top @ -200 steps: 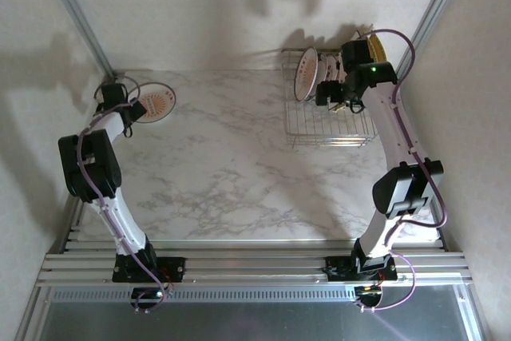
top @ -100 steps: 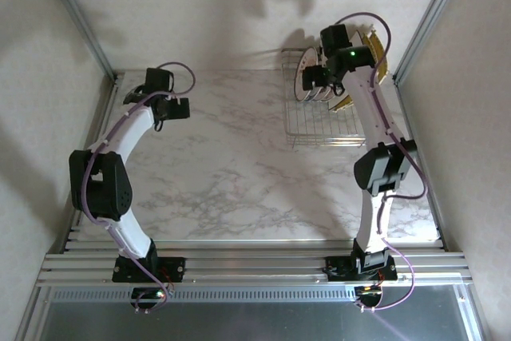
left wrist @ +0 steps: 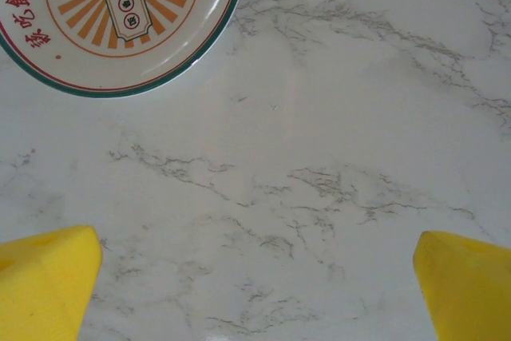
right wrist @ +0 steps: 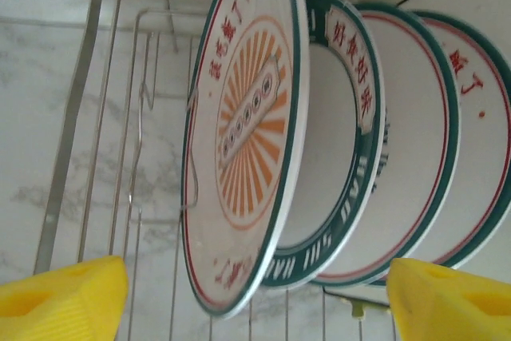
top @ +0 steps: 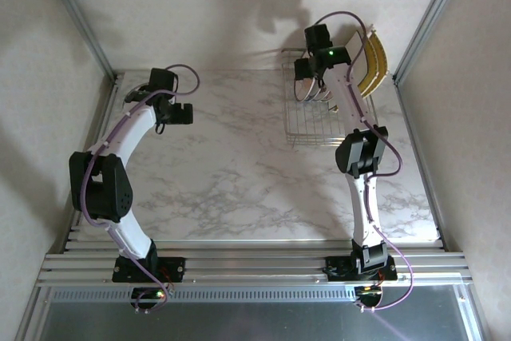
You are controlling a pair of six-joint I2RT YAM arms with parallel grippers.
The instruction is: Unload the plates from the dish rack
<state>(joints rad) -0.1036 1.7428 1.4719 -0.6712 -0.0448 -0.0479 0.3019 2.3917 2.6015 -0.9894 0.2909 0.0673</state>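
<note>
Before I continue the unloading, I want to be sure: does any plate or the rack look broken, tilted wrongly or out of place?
Nothing stands out. The round plates stand on edge in the rack, whole and unchipped as far as visible, and one plate lies flat on the table.

The flat plate point(left wrist: 120, 21) on the surface point(left wrist: 319, 197) runs off the left wrist view's top and left edges. In the rack point(right wrist: 70, 117), rear plates point(right wrist: 479, 165) overlap — the last is cut by the right edge; overhead, the right arm point(top: 351, 109) covers most.
</note>
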